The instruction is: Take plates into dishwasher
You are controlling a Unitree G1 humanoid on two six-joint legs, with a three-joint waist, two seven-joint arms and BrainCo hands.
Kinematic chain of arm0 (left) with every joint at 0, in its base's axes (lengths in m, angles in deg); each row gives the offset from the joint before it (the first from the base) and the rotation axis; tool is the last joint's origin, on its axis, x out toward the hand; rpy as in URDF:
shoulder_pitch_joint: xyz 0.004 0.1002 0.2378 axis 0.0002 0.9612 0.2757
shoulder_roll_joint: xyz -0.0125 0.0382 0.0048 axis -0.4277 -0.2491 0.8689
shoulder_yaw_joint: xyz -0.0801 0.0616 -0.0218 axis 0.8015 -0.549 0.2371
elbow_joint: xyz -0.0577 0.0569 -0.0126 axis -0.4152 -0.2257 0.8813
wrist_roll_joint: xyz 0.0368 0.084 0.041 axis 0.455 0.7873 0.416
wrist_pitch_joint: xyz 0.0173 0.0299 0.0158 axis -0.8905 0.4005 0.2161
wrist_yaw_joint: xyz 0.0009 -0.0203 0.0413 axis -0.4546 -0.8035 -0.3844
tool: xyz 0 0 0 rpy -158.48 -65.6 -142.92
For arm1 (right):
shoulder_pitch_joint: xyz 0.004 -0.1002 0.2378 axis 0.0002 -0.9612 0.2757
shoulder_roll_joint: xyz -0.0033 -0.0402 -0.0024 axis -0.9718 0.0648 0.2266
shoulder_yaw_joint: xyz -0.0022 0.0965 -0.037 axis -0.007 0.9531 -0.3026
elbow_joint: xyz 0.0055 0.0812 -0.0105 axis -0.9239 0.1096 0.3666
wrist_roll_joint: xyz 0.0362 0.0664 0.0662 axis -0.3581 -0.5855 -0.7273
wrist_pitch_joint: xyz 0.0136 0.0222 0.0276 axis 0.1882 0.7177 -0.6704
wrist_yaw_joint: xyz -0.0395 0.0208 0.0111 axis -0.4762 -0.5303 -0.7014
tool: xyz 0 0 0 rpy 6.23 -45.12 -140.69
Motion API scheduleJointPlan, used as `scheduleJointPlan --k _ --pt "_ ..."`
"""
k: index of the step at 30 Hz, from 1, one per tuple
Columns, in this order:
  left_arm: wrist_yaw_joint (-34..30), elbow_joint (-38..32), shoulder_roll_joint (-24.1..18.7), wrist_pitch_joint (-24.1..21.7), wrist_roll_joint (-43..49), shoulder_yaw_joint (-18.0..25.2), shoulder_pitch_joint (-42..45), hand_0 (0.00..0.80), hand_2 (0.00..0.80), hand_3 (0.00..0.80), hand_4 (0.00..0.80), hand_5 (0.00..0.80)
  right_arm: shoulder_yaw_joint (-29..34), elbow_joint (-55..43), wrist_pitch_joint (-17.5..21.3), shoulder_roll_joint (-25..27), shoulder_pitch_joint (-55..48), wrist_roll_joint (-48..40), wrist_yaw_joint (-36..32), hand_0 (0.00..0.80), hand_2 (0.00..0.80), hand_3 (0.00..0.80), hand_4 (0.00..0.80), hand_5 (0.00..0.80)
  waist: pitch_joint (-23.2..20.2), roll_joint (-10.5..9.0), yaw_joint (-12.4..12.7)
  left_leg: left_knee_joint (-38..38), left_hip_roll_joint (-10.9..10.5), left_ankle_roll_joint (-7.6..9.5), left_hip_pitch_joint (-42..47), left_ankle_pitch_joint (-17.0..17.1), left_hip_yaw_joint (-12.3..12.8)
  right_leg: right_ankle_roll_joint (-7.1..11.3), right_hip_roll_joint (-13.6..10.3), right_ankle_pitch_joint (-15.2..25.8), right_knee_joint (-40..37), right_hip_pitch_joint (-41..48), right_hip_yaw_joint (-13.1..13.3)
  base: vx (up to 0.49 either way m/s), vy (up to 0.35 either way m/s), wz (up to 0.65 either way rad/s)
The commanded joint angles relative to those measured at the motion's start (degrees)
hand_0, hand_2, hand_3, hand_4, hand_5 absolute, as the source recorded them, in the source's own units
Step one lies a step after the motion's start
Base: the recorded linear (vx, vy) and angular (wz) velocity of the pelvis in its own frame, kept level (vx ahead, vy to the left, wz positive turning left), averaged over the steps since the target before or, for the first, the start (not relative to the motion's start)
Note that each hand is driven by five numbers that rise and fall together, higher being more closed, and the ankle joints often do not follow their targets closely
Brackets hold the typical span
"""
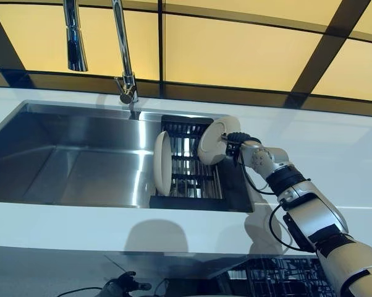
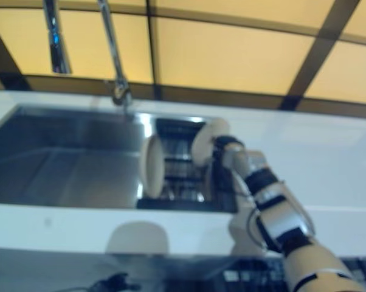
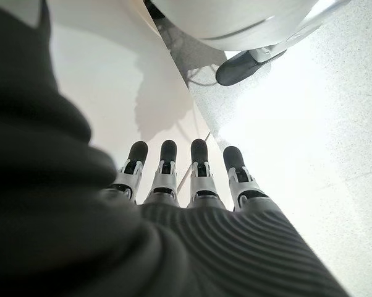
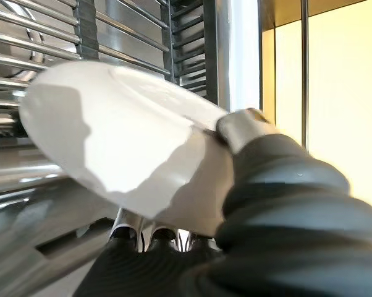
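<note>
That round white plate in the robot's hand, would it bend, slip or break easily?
The round white plate keeps its shape when pinched at one edge by the right hand, so it is likely stiff. Its glossy surface looks slippery. If dropped on the dark wire rack, it would probably chip.

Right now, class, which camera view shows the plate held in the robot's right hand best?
The left eye view: the whole held plate shows sharply above the dish rack, gripped by the right hand. The right eye view shows it too, blurred. The right wrist view shows only its face, very close. The left wrist view shows none of it.
</note>
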Motion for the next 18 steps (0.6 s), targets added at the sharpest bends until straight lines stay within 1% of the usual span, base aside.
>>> scheduleJointPlan --k 1,6,10,11,14,18 --pt "1.1 1.9 1.1 -0.7 -1.4 -5.1 -4.9 0.0 0.0 0.0 0.0 0.0 1.0 3.6 3.8 2.0 8.9 3.6 -0.6 0.8 0.8 0.8 0.8 0.8 0.8 0.52 2.3 0.2 -2.3 0.73 -3.5 0.7 2.0 2.58 1.2 -7.4 1.6 5.6 -0.6 0.0 0.0 0.0" --pt "1.1 1.4 1.1 -0.5 -1.5 -5.2 -4.7 0.0 0.0 0.0 0.0 0.0 0.5 2.0 5.8 2.8 9.5 7.3 -0.2 0.8 0.8 0.8 0.8 0.8 0.7 0.58 2.2 0.2 -2.3 0.68 -3.3 0.7 2.1 2.61 1.2 -7.5 1.7 5.8 -0.8 0.0 0.0 0.0" --pt "1.1 1.1 1.1 -0.5 -1.5 -5.0 -4.5 0.0 0.0 0.0 0.0 0.0 0.1 -1.4 8.8 3.8 9.9 9.8 0.2 0.8 0.8 0.8 0.8 0.8 0.6 0.58 1.9 0.1 -2.2 0.63 -3.2 0.7 2.1 2.68 1.1 -7.7 2.0 5.7 -0.7 0.0 0.0 0.0" --pt "1.0 1.1 1.1 -0.6 -1.5 -4.8 -4.4 0.0 0.0 0.0 0.0 0.0 0.0 -2.9 10.5 4.2 9.8 9.8 0.0 0.8 0.8 0.8 0.8 0.8 0.5 0.57 1.8 0.1 -2.2 0.62 -3.1 0.7 2.1 2.74 1.1 -7.7 2.0 5.8 -0.8 -0.009 0.032 0.0" --pt "0.9 1.1 1.0 -0.7 -1.1 -4.3 -3.8 0.0 0.0 0.0 0.0 0.0 0.9 -8.4 13.6 5.9 8.6 11.5 -1.1 0.8 0.8 0.8 0.8 0.8 0.4 0.53 1.4 -0.1 -2.3 0.67 -2.8 0.6 2.0 2.89 0.9 -7.8 2.1 6.0 -0.8 -0.006 0.036 0.0" --pt "0.8 1.3 0.2 -1.6 -0.3 -3.4 -2.6 0.0 0.0 0.0 0.0 0.0 2.8 -18.9 15.7 9.5 5.6 12.8 -1.4 0.8 0.8 0.8 0.8 0.8 0.1 0.48 0.3 -0.3 -2.3 0.85 -2.7 0.4 2.3 3.36 0.6 -7.8 2.4 5.5 -0.4 -0.027 0.044 0.01"
